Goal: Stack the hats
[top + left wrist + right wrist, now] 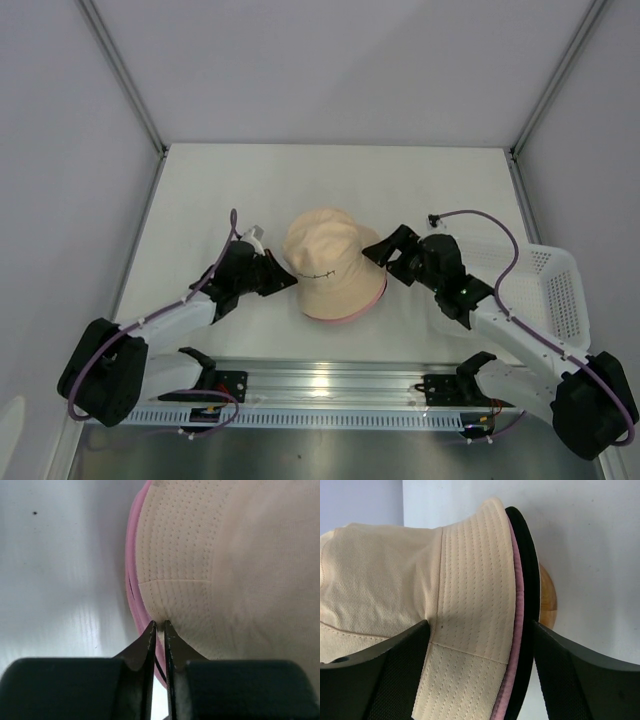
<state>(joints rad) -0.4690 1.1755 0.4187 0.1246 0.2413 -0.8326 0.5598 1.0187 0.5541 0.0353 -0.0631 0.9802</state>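
Observation:
The beige hat [325, 262] sits on top in the middle of the table, dark stitched mark facing the front. Under it show the pink hat's [345, 317] rim and, in the right wrist view, the black hat [527, 570] below that. My left gripper [290, 281] is at the stack's left side. Its jaws are shut on the edge of the beige brim [240, 570], with the pink rim [132, 580] just beneath. My right gripper [372, 255] is at the right side, open. Its jaws [480, 625] straddle the beige [395, 575], pink [515, 580] and black brims.
A wooden round-topped stand [549, 600] peeks out under the black brim. A white perforated basket [555, 290] stands at the right edge of the table, beside my right arm. Grey walls close in the table on three sides.

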